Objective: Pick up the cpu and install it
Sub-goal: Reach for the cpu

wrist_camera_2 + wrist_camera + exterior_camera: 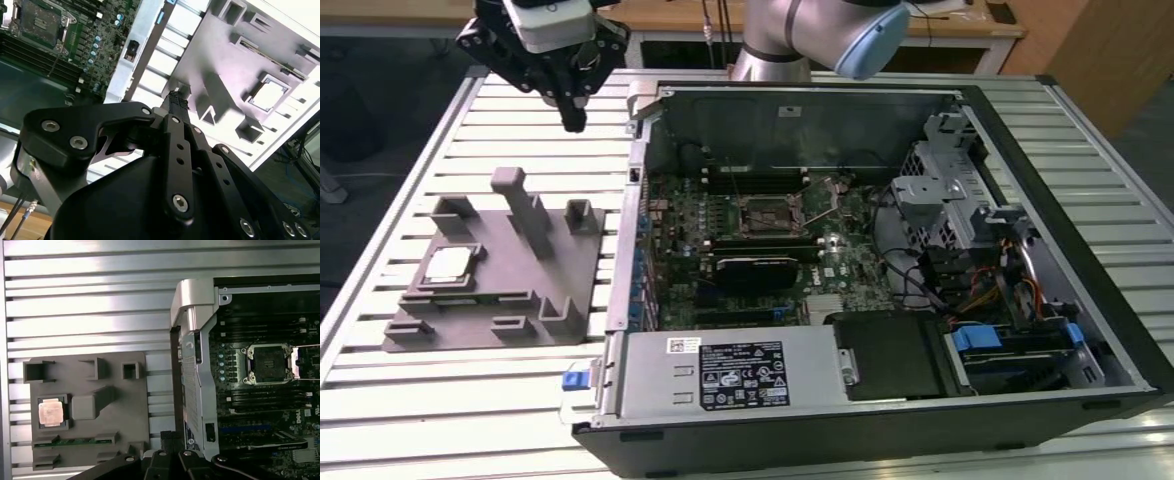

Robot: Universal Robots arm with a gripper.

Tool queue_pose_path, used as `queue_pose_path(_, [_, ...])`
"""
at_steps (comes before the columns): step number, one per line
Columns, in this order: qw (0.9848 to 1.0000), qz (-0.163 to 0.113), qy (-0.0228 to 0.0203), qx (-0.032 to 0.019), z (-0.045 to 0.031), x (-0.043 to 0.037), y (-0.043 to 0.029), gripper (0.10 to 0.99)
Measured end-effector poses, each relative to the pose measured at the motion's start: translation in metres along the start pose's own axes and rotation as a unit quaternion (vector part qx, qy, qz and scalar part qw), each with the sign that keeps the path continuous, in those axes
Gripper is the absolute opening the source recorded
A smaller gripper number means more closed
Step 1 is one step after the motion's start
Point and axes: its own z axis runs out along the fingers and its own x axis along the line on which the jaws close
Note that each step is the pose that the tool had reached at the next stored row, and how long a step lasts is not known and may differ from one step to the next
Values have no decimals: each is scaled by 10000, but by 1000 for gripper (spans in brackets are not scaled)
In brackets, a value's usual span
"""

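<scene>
Gripper (571, 122) hangs above the slatted table (480, 400), clenched on nothing, its tips pointing straight down. It is beside the corner of the open computer case (720, 375) and well apart from the cpu (450, 265). The cpu lies flat in a square recess of the grey fixture (534, 255), at the exterior view's left of the case, pale metal top up. Being square, it has no long axis; its edges run parallel to the fixture's sides. Inside the case, the motherboard's socket (767, 212) stands open.
</scene>
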Motion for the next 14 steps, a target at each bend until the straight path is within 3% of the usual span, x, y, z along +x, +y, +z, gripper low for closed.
queue_pose_path(14, [10000, 0, 0, 0, 19, 230, -18, 106])
